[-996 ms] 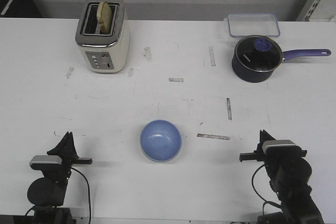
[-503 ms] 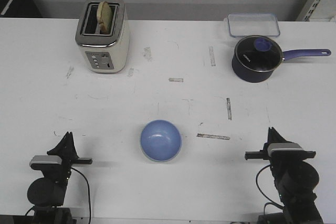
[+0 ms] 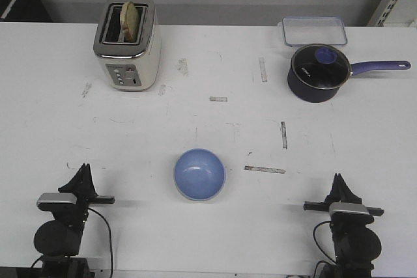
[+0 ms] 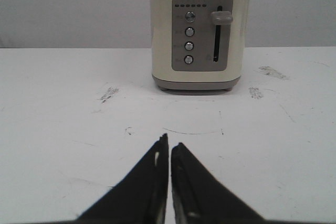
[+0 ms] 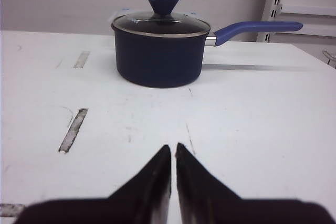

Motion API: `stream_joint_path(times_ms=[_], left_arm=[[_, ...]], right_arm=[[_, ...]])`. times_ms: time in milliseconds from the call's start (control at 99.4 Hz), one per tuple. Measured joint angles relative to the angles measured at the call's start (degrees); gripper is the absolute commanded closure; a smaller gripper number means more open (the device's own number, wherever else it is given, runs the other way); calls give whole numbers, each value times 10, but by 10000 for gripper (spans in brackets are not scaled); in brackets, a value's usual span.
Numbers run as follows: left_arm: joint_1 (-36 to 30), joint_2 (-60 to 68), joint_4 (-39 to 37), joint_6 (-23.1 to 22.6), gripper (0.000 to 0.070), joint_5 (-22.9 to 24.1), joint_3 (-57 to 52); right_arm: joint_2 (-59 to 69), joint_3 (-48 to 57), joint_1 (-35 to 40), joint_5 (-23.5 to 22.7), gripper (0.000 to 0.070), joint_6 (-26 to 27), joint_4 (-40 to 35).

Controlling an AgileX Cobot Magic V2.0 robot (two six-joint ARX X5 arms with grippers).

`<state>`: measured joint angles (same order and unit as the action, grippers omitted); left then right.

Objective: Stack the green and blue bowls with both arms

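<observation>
The periwinkle blue bowl [image 3: 199, 174] sits upright on the white table [image 3: 215, 128], near the front and midway between my arms. The pale green bowl shows in no view. My left gripper [image 3: 83, 170] is shut and empty at the front left, well left of the bowl; in the left wrist view its jaws [image 4: 169, 144] are closed just above bare table. My right gripper [image 3: 338, 180] is shut and empty at the front right, well right of the bowl; in the right wrist view its jaws [image 5: 172, 148] are closed just above bare table.
A cream toaster [image 3: 127, 45] holding a slice of bread stands at the back left, straight ahead of the left gripper [image 4: 199, 30]. A dark blue lidded saucepan [image 3: 318, 73] stands at the back right [image 5: 160, 51], with a clear plastic container [image 3: 314, 30] behind it. Tape strips mark the table.
My right arm has drawn back toward the front edge, sunk lower and turned to point straight ahead. The left arm and the blue bowl have not moved.
</observation>
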<state>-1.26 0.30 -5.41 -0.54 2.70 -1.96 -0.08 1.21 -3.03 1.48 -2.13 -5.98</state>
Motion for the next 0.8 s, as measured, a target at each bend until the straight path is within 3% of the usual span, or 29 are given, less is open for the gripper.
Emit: stream_joint_path(times_ms=[805], left_arm=[[0,0,0,0,698,0,0]], right_arm=[[2,-4,0,0,688,0,3]])
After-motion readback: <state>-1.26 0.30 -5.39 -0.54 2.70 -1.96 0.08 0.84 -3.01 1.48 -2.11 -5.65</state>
